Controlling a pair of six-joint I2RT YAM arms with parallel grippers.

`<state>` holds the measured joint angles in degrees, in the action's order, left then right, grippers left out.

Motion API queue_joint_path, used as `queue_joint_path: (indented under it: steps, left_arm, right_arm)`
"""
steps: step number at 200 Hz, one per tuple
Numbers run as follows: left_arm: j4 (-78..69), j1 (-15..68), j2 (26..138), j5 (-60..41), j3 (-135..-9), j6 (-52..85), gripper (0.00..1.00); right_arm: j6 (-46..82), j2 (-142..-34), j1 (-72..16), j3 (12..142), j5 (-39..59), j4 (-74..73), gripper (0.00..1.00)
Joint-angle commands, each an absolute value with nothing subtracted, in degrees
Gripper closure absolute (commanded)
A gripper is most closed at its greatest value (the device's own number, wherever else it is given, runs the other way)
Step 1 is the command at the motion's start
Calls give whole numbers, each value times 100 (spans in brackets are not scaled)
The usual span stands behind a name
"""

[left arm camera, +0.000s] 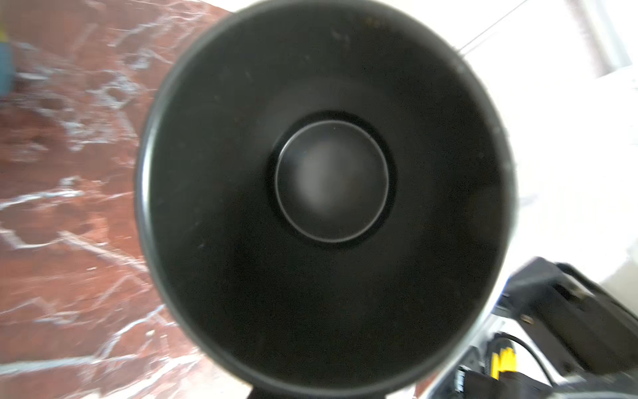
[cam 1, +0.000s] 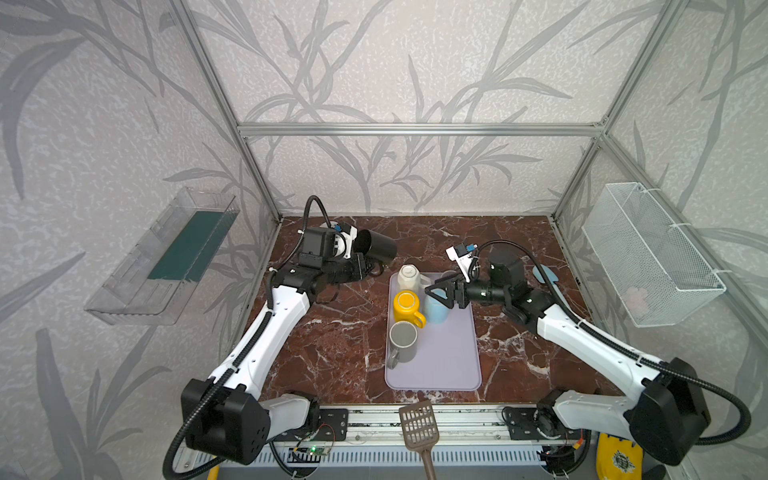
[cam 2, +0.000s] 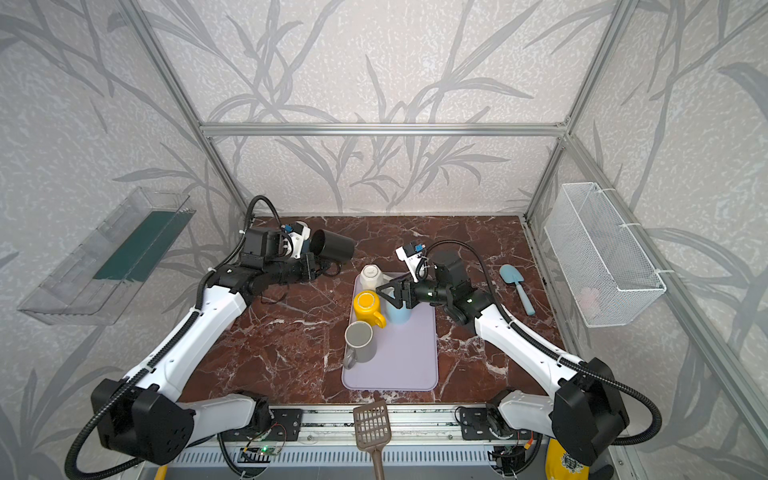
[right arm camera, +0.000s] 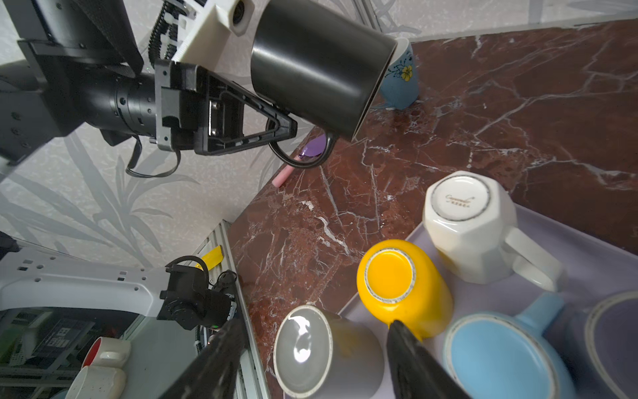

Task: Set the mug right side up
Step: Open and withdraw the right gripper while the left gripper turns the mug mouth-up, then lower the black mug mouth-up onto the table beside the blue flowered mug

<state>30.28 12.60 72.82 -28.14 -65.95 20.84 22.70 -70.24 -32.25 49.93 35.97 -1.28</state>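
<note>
Black mug (cam 1: 376, 248) hangs on its side in mid-air over the back-left of the marble table (cam 1: 332, 353), L gripper (right arm camera: 286, 129) pinching its handle, while R gripper (cam 1: 432, 287), jaws spread, hovers above the lilac tray (cam 1: 453, 365) by yellow mug (cam 1: 406, 305) & blue mug (cam 1: 436, 311).

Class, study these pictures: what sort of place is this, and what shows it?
Probably a robot lab cell dressed as a kitchen counter, not a home: an aluminium frame holds wallpapered panels, two robot arms are bolted to a front rail, and mugs sit on a lilac tray.
</note>
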Motion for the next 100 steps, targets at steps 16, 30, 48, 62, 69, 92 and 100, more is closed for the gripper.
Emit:
queue_joint_path:
  steps: [16,30,48,62,69,92,100]
  left_arm:
    - [3261,1274,7689,-2075,-7266,1457,100]
    - [3364,1266,7950,-1810,-7432,1347,100]
    - [3441,1258,8308,-1445,-7655,1246,100]
    - [3414,1239,8558,-1279,-7783,1210,100]
    - [3440,1231,8696,-1217,-7882,1189,100]
    - [3534,1204,9125,-987,-8200,1121,100]
    - [3587,1203,9269,-884,-8325,1086,100]
  right_arm:
    - [2118,-6670,-3225,4797,3132,211,33]
    - [2143,-6591,-3224,4717,3081,207,33]
    - [2129,-6484,-3220,4628,3035,258,33]
    - [2079,-6395,-3219,4589,2974,363,33]
    - [2056,-6352,-3225,4569,2932,406,33]
    - [1986,-6246,-3218,4535,2824,558,33]
    - [1959,-6219,-3218,4526,2800,603,33]
